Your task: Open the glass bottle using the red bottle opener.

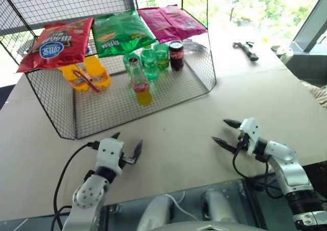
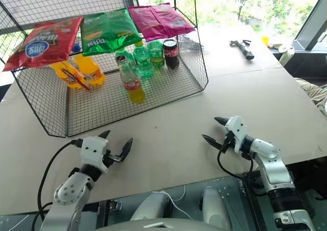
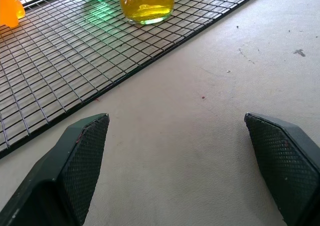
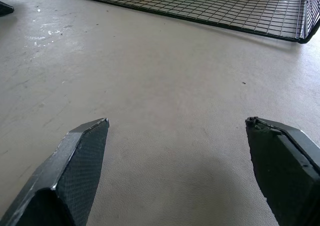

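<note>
The glass bottle (image 1: 140, 85) stands upright on the lower mesh of the wire rack (image 1: 102, 113), with yellow-orange drink in its lower half and a red label. Its base (image 3: 146, 3) shows in the left wrist view. The red bottle opener (image 1: 87, 81) leans against the orange plastic bottles (image 1: 97, 70), to the left of the glass bottle. My left gripper (image 1: 127, 140) hovers open over the table in front of the rack, nothing between its fingers. My right gripper (image 1: 219, 131) is open too, over bare table to the right and pointing leftward.
Red (image 1: 56, 42), green (image 1: 120, 31) and pink (image 1: 168, 21) snack bags lie on the rack's upper shelf. Green bottles (image 1: 150, 62) and a dark can (image 1: 176, 55) stand behind the glass bottle. A black tool (image 1: 247, 49) lies at the far right of the table.
</note>
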{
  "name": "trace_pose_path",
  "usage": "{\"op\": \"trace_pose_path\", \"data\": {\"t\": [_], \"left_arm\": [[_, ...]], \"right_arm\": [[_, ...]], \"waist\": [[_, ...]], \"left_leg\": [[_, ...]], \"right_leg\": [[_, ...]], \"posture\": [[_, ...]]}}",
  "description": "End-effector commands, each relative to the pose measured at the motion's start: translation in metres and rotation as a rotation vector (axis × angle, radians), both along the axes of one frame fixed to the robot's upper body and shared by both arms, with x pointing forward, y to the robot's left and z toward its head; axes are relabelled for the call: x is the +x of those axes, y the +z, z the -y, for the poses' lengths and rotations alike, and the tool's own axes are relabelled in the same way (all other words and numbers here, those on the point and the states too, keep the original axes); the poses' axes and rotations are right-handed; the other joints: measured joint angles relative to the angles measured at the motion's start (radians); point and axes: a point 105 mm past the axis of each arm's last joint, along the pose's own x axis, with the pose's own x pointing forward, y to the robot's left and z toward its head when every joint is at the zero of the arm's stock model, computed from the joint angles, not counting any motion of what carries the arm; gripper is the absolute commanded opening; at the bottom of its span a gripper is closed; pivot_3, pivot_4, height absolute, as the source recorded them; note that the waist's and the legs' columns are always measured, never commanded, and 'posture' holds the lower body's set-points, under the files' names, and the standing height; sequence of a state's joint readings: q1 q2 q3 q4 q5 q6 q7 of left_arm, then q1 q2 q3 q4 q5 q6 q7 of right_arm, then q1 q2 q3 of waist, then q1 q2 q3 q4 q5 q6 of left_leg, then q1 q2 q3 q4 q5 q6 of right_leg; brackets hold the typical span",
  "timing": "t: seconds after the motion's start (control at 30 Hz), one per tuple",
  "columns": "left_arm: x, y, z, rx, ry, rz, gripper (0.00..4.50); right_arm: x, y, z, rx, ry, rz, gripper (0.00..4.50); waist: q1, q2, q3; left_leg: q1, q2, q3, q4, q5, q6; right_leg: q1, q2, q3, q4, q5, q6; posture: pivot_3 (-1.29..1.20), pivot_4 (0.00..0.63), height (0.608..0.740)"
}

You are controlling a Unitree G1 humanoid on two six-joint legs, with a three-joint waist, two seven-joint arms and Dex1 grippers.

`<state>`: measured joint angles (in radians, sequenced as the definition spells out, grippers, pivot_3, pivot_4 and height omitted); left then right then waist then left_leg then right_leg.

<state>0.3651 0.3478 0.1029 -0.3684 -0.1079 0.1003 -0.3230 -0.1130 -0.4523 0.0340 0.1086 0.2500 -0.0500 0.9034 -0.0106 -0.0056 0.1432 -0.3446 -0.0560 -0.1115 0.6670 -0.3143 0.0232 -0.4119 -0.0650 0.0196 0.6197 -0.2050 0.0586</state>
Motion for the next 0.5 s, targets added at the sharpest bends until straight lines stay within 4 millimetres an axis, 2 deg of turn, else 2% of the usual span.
{"op": "trace_pose_path", "data": {"t": [0.03, 0.5], "left_arm": [[-0.0064, -0.0139, -0.0014, 0.012, -0.008, -0.063, 4.5], [0.0012, -0.0071, -0.0055, 0.002, -0.011, -0.032, 4.5]], "right_arm": [[0.0017, 0.01, -0.0006, 0.012, 0.005, 0.048, 4.41], [0.0022, 0.0095, -0.0026, 0.016, 0.002, 0.057, 4.41]], "waist": [[0.0, 0.0, 0.0], [0.001, 0.0, 0.0]], "left_leg": [[0.0, 0.0, 0.0, 0.0, 0.0, 0.0], [0.0, 0.0, 0.0, 0.0, 0.0, 0.0]], "right_leg": [[0.0, 0.0, 0.0, 0.0, 0.0, 0.0], [0.0, 0.0, 0.0, 0.0, 0.0, 0.0]], "posture": [[0.0, 0.15, 0.74], [0.0, 0.15, 0.74]]}}
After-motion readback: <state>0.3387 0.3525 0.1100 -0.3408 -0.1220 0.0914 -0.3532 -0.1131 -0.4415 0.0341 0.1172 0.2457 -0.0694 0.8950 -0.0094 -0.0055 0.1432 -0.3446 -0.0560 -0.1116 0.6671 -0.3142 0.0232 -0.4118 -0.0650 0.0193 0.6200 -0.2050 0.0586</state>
